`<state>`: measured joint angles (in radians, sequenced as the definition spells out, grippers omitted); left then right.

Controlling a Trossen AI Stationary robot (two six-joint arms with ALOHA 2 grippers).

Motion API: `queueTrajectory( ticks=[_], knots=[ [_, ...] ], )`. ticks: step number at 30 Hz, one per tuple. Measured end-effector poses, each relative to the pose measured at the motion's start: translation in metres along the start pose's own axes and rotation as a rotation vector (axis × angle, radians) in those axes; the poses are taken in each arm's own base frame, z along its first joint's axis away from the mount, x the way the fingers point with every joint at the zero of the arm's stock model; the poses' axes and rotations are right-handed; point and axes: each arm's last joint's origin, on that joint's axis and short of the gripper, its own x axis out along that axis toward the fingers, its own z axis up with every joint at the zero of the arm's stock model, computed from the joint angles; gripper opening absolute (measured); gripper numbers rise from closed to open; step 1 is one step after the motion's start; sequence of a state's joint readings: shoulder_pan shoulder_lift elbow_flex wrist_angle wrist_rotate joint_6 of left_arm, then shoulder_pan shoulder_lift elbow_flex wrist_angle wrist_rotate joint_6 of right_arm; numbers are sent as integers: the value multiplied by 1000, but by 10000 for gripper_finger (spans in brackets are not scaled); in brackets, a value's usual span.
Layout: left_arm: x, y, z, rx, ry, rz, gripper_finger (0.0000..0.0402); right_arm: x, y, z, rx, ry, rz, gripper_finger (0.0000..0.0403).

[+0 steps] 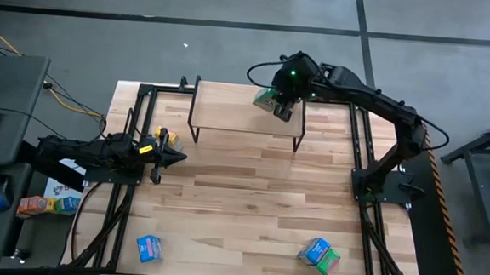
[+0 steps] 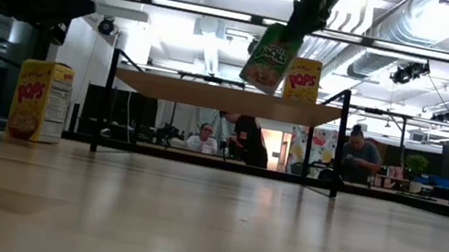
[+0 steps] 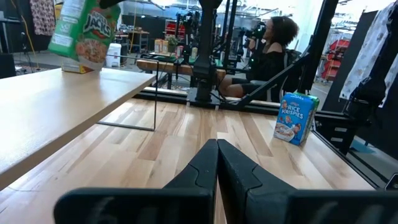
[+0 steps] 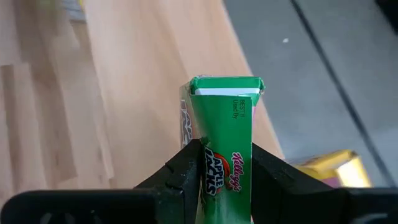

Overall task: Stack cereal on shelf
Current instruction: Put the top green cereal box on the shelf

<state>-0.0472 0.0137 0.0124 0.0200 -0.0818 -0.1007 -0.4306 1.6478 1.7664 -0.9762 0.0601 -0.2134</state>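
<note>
Right claw (image 4: 225,168) is clenched on green box (image 4: 225,118), being held tilted over shelf's (image 1: 230,107) right edge. Box judged light, crushable; broad sides being gripped. Left claw (image 3: 216,163) is closed, empty.

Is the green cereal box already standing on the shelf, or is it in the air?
In the air: the green cereal box hangs tilted above the shelf, clamped by the right gripper.

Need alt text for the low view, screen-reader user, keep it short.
The right hand holds a green Apple Jacks box, tilted, just above the right part of the shelf, beside a yellow Pops box standing on it. Another Pops box stands on the table at left; people sit in the room behind.
</note>
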Motion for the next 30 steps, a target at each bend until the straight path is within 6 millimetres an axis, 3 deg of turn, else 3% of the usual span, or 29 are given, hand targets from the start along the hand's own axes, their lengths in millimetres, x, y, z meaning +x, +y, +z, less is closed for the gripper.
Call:
queueTrajectory(
  ticks=[30],
  knots=[
    [0, 0, 0, 0, 0, 0, 0, 7, -1, -1, -58, 29, -17, 96]
  ],
)
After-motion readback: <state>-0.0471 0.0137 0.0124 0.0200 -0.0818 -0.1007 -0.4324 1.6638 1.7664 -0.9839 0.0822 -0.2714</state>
